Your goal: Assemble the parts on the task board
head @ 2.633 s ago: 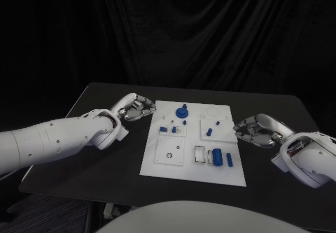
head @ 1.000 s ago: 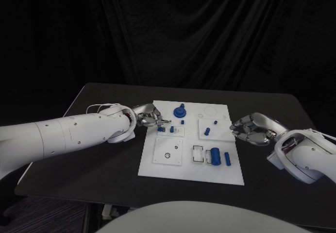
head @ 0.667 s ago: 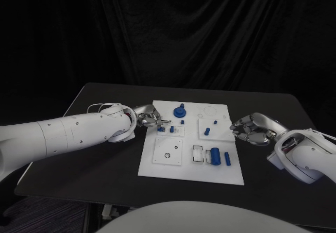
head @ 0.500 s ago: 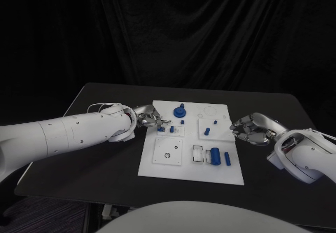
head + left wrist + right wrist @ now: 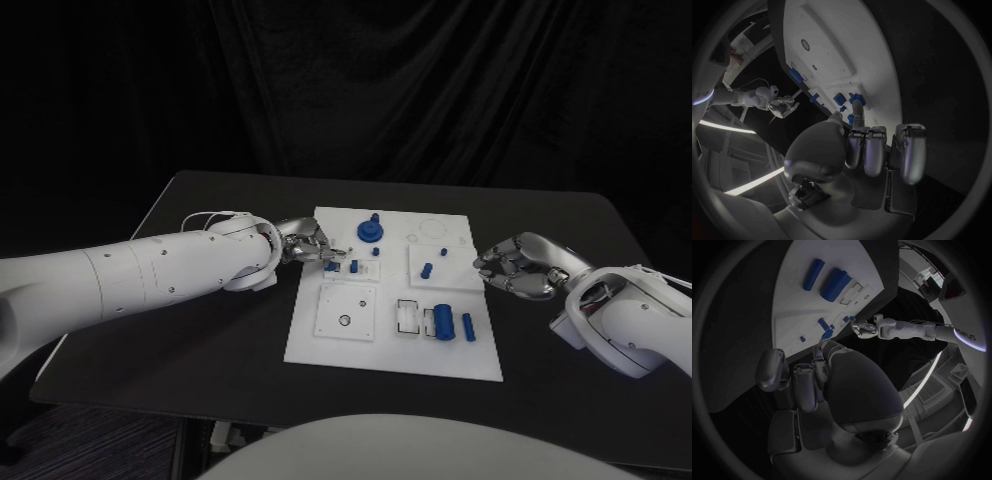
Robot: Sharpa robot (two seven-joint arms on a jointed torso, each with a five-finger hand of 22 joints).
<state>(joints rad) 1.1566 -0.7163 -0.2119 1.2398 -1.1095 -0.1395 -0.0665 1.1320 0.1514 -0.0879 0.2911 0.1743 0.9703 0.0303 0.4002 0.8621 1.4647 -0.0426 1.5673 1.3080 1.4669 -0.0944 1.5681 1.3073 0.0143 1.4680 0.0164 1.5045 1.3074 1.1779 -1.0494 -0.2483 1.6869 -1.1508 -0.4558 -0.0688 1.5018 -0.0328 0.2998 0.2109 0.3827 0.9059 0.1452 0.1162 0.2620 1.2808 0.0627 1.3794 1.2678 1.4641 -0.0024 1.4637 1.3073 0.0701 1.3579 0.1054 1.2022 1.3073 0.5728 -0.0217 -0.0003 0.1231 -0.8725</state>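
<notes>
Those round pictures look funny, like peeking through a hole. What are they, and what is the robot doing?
They come from cameras on the robot's wrists, looking over its own silver fingers. The other picture is from its head, looking down at a black table. On it lies a white task board with small blue parts. The left hand reaches the board's edge, fingertips beside some small blue pieces; whether it grips one, I cannot tell. The right hand waits curled beside the board, holding nothing.

A robotics test cell is indicated: a black table is enclosed by black curtains, with a white task board centred.
</notes>
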